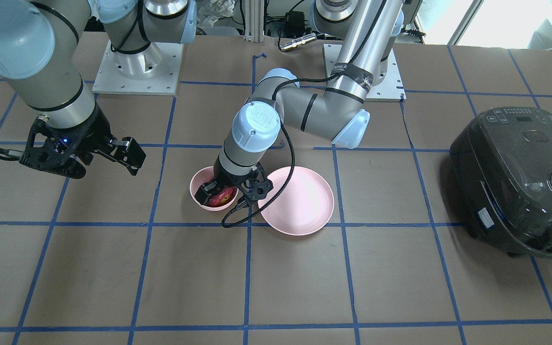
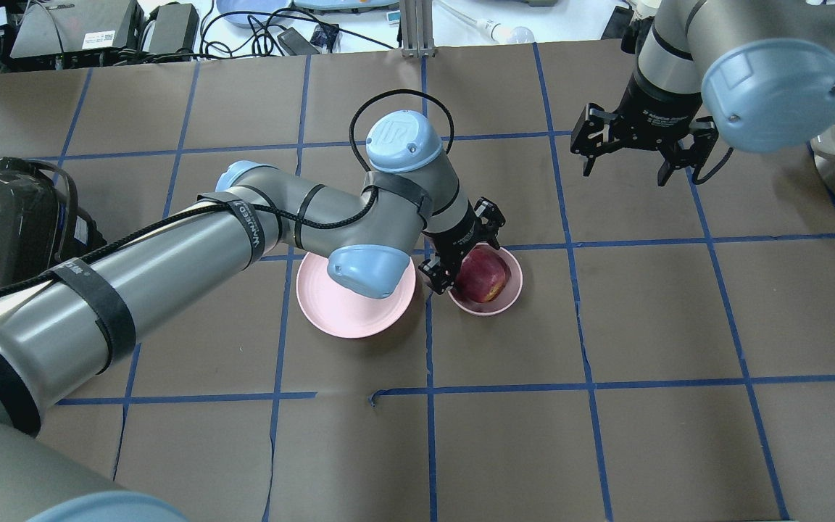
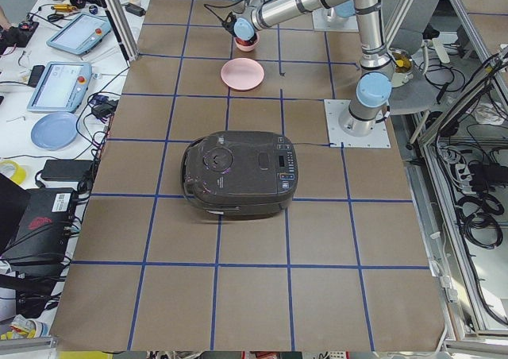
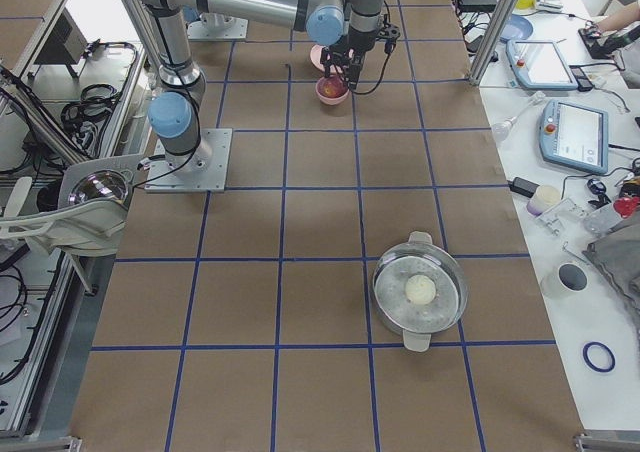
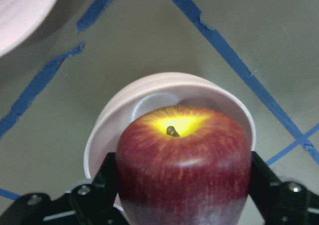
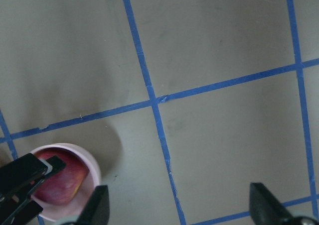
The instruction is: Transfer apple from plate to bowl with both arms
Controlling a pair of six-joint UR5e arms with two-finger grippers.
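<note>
The dark red apple (image 5: 182,155) with a yellow patch sits low in the small pink bowl (image 5: 164,80). My left gripper (image 5: 182,185) is opening around it, one finger on each side. In the overhead view the apple (image 2: 486,275) is in the bowl (image 2: 512,290) with the left gripper (image 2: 461,246) straddling it. The wide pink plate (image 2: 345,312) is empty, just left of the bowl, partly under my left arm. My right gripper (image 2: 638,156) is open and empty, raised above the table to the far right of the bowl. The right wrist view shows the bowl (image 6: 94,170) at its lower left.
A black rice cooker (image 2: 4,217) stands at the table's left end. A metal pot (image 4: 418,292) with a pale ball in it stands at the right end. Blue tape lines grid the brown table top.
</note>
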